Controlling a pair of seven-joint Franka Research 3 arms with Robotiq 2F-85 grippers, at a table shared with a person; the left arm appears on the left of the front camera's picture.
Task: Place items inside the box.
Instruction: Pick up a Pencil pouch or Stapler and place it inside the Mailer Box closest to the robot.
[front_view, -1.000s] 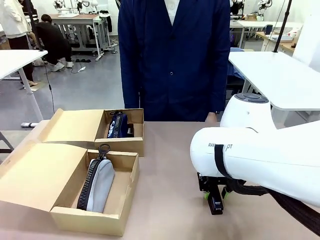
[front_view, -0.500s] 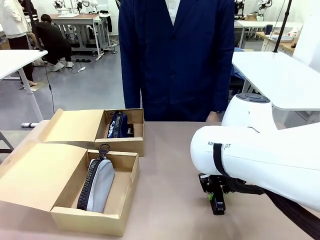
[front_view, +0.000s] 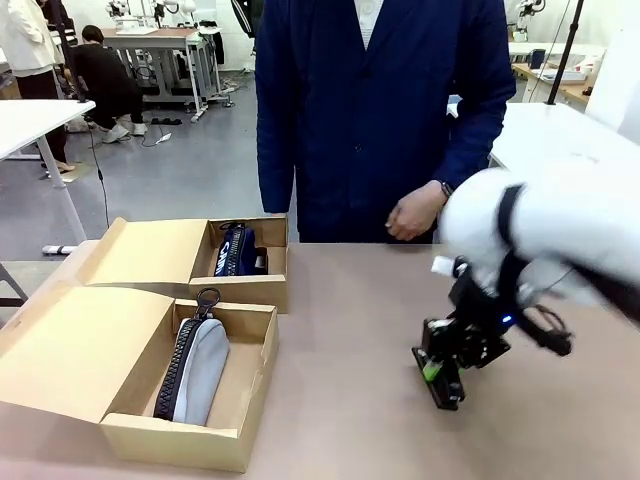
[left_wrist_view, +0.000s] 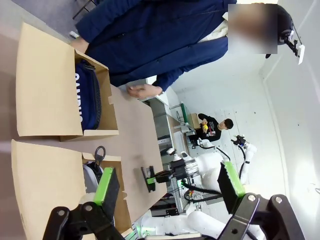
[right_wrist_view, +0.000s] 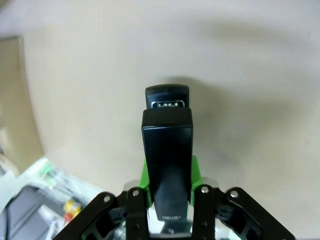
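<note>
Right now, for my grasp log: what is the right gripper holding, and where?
A black stapler, pinched across its sides near the rear end by the fingers.

Lower right: right gripper (front_view: 440, 372) clamped on black stapler (front_view: 447, 389). Lower left: grey pencil case (front_view: 200, 365) in open cardboard box (front_view: 175, 440); dark blue case (front_view: 235, 250) in second box (front_view: 245, 291) behind.

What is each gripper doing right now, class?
Left gripper: open, holding nothing.
Right gripper: closed on the black stapler.

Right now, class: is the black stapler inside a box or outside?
Outside. The black stapler is clamped in the right claw over the tabletop, apart from the near box and far box.
</note>
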